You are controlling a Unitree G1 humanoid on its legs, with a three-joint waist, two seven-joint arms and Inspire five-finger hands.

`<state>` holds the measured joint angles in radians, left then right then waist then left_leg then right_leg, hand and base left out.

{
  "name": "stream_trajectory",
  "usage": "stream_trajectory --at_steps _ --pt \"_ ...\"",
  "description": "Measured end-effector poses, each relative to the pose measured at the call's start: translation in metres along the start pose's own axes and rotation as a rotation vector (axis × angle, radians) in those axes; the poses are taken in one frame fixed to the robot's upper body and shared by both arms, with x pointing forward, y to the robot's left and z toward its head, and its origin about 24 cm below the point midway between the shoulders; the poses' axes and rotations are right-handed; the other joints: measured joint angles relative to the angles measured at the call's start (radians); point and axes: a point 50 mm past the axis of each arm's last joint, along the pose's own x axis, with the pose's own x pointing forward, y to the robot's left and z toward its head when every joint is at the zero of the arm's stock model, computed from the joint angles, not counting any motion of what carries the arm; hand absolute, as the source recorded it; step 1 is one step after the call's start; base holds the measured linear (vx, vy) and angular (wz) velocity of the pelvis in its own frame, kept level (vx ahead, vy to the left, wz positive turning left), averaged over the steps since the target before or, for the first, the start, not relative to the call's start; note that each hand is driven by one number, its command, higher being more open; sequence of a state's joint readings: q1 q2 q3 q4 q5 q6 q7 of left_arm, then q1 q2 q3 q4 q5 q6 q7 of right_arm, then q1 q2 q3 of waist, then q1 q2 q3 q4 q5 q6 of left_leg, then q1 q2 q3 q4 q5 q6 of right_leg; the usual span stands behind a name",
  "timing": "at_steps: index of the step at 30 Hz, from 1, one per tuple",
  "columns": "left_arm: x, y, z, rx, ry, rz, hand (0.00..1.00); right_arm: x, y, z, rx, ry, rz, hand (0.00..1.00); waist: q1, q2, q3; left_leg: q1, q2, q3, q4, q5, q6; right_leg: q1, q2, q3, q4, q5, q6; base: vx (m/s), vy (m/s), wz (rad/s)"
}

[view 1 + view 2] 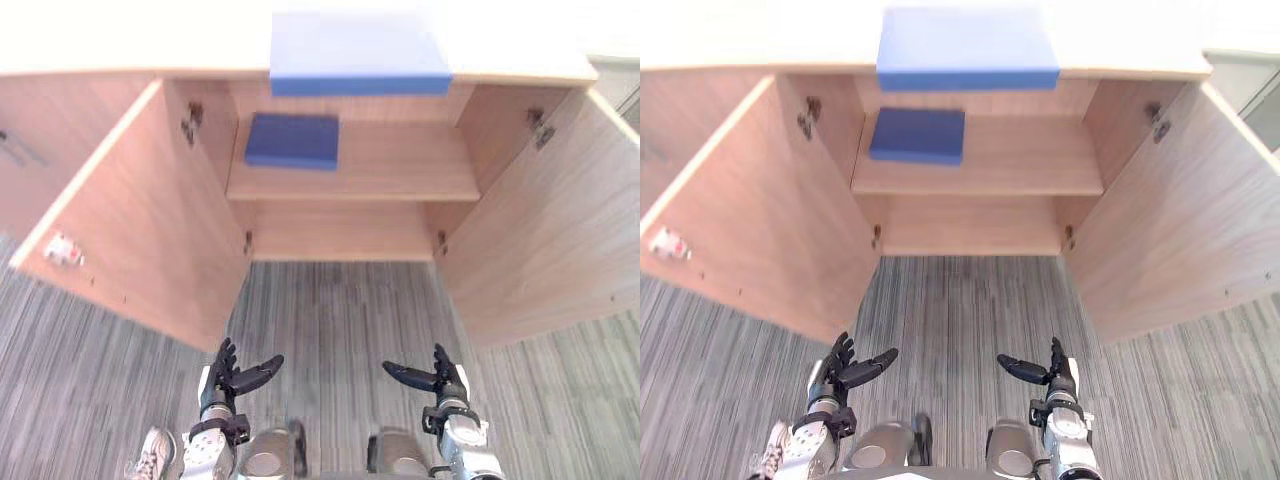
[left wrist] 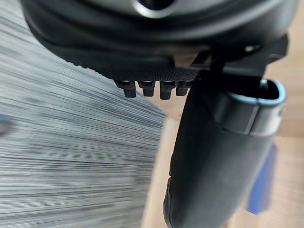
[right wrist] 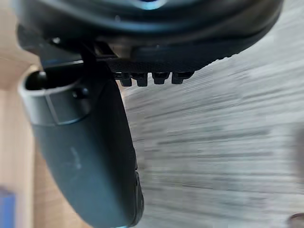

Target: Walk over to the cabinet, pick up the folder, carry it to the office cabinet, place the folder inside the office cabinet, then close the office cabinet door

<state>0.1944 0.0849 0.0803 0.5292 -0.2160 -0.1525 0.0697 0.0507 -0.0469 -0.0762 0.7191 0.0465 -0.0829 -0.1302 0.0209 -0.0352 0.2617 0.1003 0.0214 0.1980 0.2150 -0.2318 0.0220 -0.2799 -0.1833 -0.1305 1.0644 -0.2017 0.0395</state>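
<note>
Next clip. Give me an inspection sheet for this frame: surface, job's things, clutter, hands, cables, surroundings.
Surface: cabinet top, light wood, bears one blue folder at its front edge.
Job's things: second blue folder lies on the inner shelf, towards its left side; left door and right door both stand open.
Clutter: nothing seen.
Hands: left hand and right hand high over the carpet, fingers relaxed, both empty.
Cables: nothing seen.
Surroundings: grey striped carpet; a person's shoe at the lower left.
</note>
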Motion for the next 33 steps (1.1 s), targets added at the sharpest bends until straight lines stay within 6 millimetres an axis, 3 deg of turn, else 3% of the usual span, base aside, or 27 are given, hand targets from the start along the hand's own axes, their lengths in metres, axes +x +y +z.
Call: stream_trajectory --at_steps 2,3,4,5,6,7,9,10,11,12,13,14,16,18,20,23,27,33 --pt "0.001 0.005 0.002 0.016 -0.003 0.007 1.0 0.0 0.006 0.002 0.003 -0.005 0.019 1.0 -0.006 0.006 0.002 0.055 0.021 0.0 -0.033 -0.025 -0.021 -0.074 0.009 -0.051 -0.104 -0.029 0.001 0.51 -0.062 0.0" --pt "0.003 0.006 -0.001 0.019 0.015 0.012 1.0 0.001 0.005 0.0 -0.002 0.006 0.019 1.0 -0.012 0.005 0.001 0.095 0.038 -0.001 -0.038 -0.032 -0.025 -0.111 0.038 -0.059 -0.308 -0.029 0.003 0.54 -0.162 0.13" --pt "0.003 0.006 -0.002 0.019 0.019 0.012 1.0 0.0 0.004 -0.002 -0.003 0.011 0.016 1.0 -0.017 0.005 0.001 0.108 0.043 -0.007 -0.037 -0.033 -0.026 -0.115 0.056 -0.053 -0.415 -0.013 0.008 0.67 -0.24 0.34" --pt "0.002 0.01 -0.003 0.027 0.022 0.016 1.0 -0.001 0.001 -0.006 -0.004 0.023 0.007 1.0 -0.024 -0.011 -0.009 0.128 0.039 -0.026 -0.036 -0.044 -0.044 -0.099 0.095 -0.014 -0.657 0.089 0.002 0.72 -0.266 0.54" --pt "0.0 0.01 -0.007 0.028 0.039 0.016 1.0 -0.005 -0.005 -0.014 -0.014 0.047 -0.006 1.0 -0.033 -0.018 -0.016 0.154 0.041 -0.06 -0.019 -0.077 -0.086 -0.086 0.106 0.026 -0.745 0.289 -0.048 0.6 -0.21 0.4" --pt "0.001 0.003 -0.011 0.01 0.06 0.011 1.0 -0.001 -0.012 -0.012 -0.034 0.049 -0.018 1.0 -0.022 0.024 -0.017 0.154 0.076 -0.074 -0.002 -0.087 -0.087 -0.097 0.133 0.004 -0.699 0.275 -0.052 0.46 -0.145 0.2" --pt "0.0 -0.004 -0.014 -0.009 0.067 -0.001 1.0 0.0 -0.015 -0.013 -0.041 0.061 -0.027 1.0 -0.028 0.045 -0.028 0.082 0.104 -0.112 0.181 -0.042 -0.088 -0.072 0.141 -0.014 -0.667 0.181 -0.067 0.58 -0.214 0.17" --pt "0.0 -0.009 -0.014 -0.027 0.066 -0.006 1.0 -0.002 -0.016 -0.014 -0.039 0.058 -0.029 1.0 -0.034 0.049 -0.026 0.003 0.126 -0.118 0.391 0.035 -0.091 -0.017 0.14 -0.034 -0.677 0.147 -0.075 0.62 -0.253 0.4" --pt "0.0 -0.011 -0.014 -0.037 0.066 -0.007 1.0 -0.004 -0.016 -0.018 -0.039 0.066 -0.03 1.0 -0.033 0.05 -0.026 -0.046 0.143 -0.12 0.505 0.114 -0.093 0.021 0.143 -0.042 -0.694 0.136 -0.079 0.39 -0.156 0.34" --pt "-0.002 -0.014 -0.015 -0.048 0.066 -0.012 1.0 -0.007 -0.013 -0.02 -0.031 0.065 -0.024 1.0 -0.018 0.05 -0.026 -0.108 0.176 -0.114 0.649 0.099 -0.111 0.079 0.151 -0.046 -0.725 0.127 -0.089 0.34 -0.119 0.07" --pt "-0.002 -0.018 -0.013 -0.057 0.056 -0.022 1.0 -0.01 -0.011 -0.019 -0.019 0.054 -0.025 1.0 -0.002 0.048 -0.026 -0.186 0.206 -0.092 0.76 0.06 -0.106 0.14 0.158 -0.047 -0.768 0.118 -0.1 0.39 -0.111 -0.06" --pt "-0.002 -0.021 -0.011 -0.06 0.047 -0.031 1.0 -0.01 -0.01 -0.016 -0.012 0.035 -0.025 1.0 0.007 0.046 -0.026 -0.236 0.217 -0.069 0.774 0.041 -0.097 0.175 0.158 -0.043 -0.794 0.111 -0.098 0.42 -0.09 -0.18" --pt "-0.003 -0.024 -0.007 -0.058 0.027 -0.052 1.0 -0.008 -0.009 -0.006 -0.007 -0.003 -0.024 1.0 0.021 0.046 -0.029 -0.303 0.219 -0.016 0.646 0.003 -0.072 0.227 0.152 -0.027 -0.84 0.104 -0.09 0.34 -0.014 -0.25" --pt "-0.003 -0.025 -0.005 -0.062 0.016 -0.054 1.0 -0.006 -0.009 -0.002 0.0 -0.014 -0.027 1.0 0.023 0.048 -0.031 -0.303 0.197 0.0 0.411 0.006 -0.076 0.262 0.144 -0.016 -0.859 0.102 -0.076 0.33 0.076 -0.2" --pt "-0.004 -0.028 -0.007 -0.058 0.024 -0.068 1.0 -0.005 -0.015 -0.003 0.013 -0.008 -0.053 1.0 0.021 0.074 -0.052 -0.274 0.16 -0.019 0.08 0.184 -0.098 0.265 0.151 -0.003 -0.856 0.075 -0.033 0.27 0.152 -0.12" --pt "-0.005 -0.028 -0.002 -0.045 0.003 -0.077 1.0 -0.011 -0.014 -0.017 0.033 0.04 -0.064 1.0 0.02 0.036 -0.068 -0.207 0.09 -0.01 -0.01 0.204 -0.085 0.3 0.091 -0.002 -0.876 0.06 0.0 0.23 0.113 0.13" --pt "-0.01 -0.022 0.018 -0.03 -0.097 -0.074 1.0 -0.013 -0.013 -0.022 0.029 0.055 -0.055 1.0 0.02 0.037 -0.078 -0.142 0.049 -0.004 -0.094 0.219 -0.073 0.345 0.063 -0.003 -0.913 0.056 0.011 0.13 0.054 0.04" --pt "-0.026 -0.019 0.055 0.05 -0.291 -0.092 1.0 -0.014 -0.016 -0.026 0.027 0.069 -0.065 1.0 0.02 0.036 -0.089 -0.078 0.039 -0.018 -0.171 0.247 -0.078 0.385 0.063 -0.013 -0.924 0.056 0.012 0.03 -0.017 0.06"
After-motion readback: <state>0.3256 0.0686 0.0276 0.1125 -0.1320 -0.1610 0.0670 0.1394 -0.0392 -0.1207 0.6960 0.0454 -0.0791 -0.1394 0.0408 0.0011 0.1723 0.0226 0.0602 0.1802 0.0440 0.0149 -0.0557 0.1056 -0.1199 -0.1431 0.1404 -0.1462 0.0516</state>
